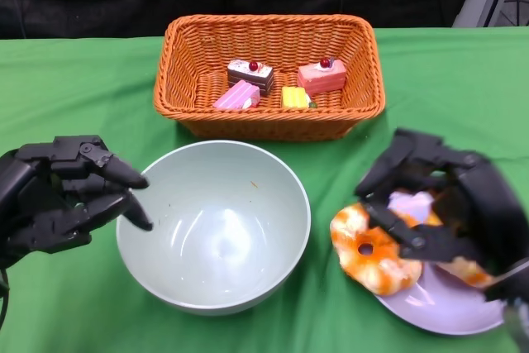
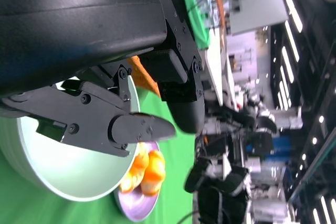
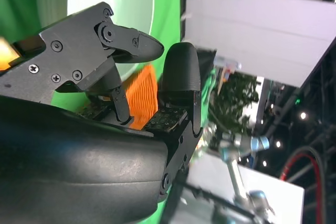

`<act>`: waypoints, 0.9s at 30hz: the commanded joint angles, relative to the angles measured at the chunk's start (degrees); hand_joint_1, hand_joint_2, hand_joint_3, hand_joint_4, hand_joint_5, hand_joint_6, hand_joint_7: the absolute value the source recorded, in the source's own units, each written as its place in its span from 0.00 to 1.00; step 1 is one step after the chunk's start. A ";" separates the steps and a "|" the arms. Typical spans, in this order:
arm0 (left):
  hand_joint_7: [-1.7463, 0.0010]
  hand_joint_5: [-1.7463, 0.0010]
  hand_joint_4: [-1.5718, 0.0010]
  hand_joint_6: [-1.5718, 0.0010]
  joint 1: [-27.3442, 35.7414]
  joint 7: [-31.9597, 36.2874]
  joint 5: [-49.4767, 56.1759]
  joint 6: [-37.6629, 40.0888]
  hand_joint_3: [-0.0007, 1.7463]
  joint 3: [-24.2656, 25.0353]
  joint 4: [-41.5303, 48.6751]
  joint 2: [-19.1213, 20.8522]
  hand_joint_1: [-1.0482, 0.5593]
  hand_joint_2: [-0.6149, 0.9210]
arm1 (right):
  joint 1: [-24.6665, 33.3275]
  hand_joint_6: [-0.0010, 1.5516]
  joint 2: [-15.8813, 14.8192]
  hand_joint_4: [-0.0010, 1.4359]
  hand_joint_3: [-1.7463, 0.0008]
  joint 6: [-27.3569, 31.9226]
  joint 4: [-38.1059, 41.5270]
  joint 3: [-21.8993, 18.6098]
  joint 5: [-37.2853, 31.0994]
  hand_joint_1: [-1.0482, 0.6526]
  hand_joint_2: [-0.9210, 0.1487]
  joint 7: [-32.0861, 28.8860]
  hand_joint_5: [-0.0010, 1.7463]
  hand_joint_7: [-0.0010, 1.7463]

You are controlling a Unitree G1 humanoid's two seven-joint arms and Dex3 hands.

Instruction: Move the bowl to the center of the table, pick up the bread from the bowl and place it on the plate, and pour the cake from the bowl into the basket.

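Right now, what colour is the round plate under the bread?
The round plate is pale lilac; the head view shows it best.

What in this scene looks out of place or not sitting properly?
The ring-shaped bread is not fully on the lilac plate: it lies across the plate's left rim, partly over the green cloth, with the right robot hand over it. The bowl has only tiny crumbs inside. Nothing is spilled.

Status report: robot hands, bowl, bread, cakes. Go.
Left robot hand open beside the empty bowl. Right robot hand over bread on plate, grip unclear. Cakes in basket. Nothing in the way.
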 commanded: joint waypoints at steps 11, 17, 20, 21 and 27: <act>0.23 0.02 0.52 0.53 -2.08 4.89 5.15 -6.66 0.49 3.72 6.80 -3.93 0.64 0.90 | -2.87 0.42 -5.33 0.50 0.42 -2.58 5.27 -11.56 2.82 0.56 0.38 -1.69 0.96 0.76; 0.17 0.00 0.57 0.58 -5.72 8.11 6.39 -10.39 0.43 6.69 14.88 -4.87 0.62 0.93 | -4.62 0.42 -5.69 0.49 0.39 -5.64 12.31 -13.63 1.58 0.56 0.40 -3.78 0.97 0.77; 0.15 0.00 0.57 0.59 -6.79 8.37 6.34 -11.45 0.43 7.80 17.32 -4.92 0.62 0.92 | -5.16 0.41 -5.51 0.49 0.42 -5.52 14.04 -14.15 2.17 0.56 0.38 -3.94 0.97 0.76; 0.15 0.00 0.57 0.59 -7.05 8.21 6.11 -11.61 0.43 8.12 17.88 -4.95 0.62 0.92 | -5.33 0.41 -5.50 0.49 0.43 -5.88 14.72 -14.19 2.31 0.56 0.37 -3.70 0.97 0.76; 0.17 0.00 0.58 0.59 -7.88 7.80 5.61 -12.66 0.43 9.39 19.64 -5.51 0.61 0.90 | -5.54 0.43 -5.24 0.50 0.41 -7.03 16.16 -13.62 1.91 0.56 0.39 -3.52 0.96 0.75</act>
